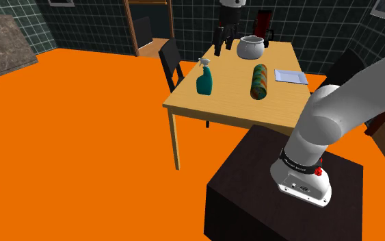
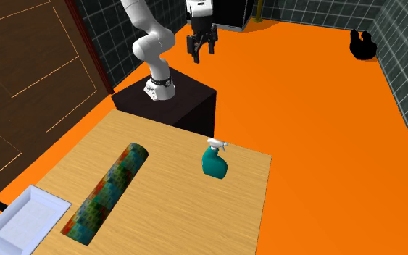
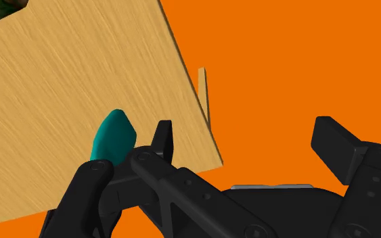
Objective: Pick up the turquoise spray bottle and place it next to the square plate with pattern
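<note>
hand (image 2: 201,51): fingers apart, empty; high, well apart from the bottle
spray bottle (image 2: 214,162): teal, upright on desk (image 2: 180,214), near its edge
square plate (image 2: 21,217): white, beyond patterned roll (image 2: 108,190)
risk: off-centre closing likely tips the bottle off the edge; a low carry could clip the roll

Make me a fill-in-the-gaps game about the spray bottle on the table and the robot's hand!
1. The turquoise spray bottle stands ___ on the wooden table.
2. The robot's hand hangs high above the floor with its fingers ___, holding nothing.
3. The floor around the table is coloured ___.

Missing words: upright; open; orange.
</note>
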Tool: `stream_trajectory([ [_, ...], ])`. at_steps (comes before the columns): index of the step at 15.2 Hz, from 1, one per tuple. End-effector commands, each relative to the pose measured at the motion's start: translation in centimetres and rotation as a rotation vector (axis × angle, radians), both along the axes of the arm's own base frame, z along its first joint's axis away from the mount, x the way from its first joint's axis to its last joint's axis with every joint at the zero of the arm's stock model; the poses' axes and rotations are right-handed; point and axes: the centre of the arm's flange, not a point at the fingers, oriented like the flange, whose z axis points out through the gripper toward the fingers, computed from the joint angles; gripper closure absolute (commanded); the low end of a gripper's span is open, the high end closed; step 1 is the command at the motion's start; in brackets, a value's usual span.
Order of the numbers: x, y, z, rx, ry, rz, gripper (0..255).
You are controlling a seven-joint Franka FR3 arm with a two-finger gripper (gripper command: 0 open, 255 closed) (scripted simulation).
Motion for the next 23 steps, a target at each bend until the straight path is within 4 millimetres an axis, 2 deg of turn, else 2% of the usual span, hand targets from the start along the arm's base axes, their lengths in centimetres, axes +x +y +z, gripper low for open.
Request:
stream_trajectory([
  [1, 1.7, -1.7, -1.1, -0.003, 0.005, 0.015, 0],
  [23, 22.7, -19.6, -11.5, -0.029, 0.058, 0.164, 0],
])
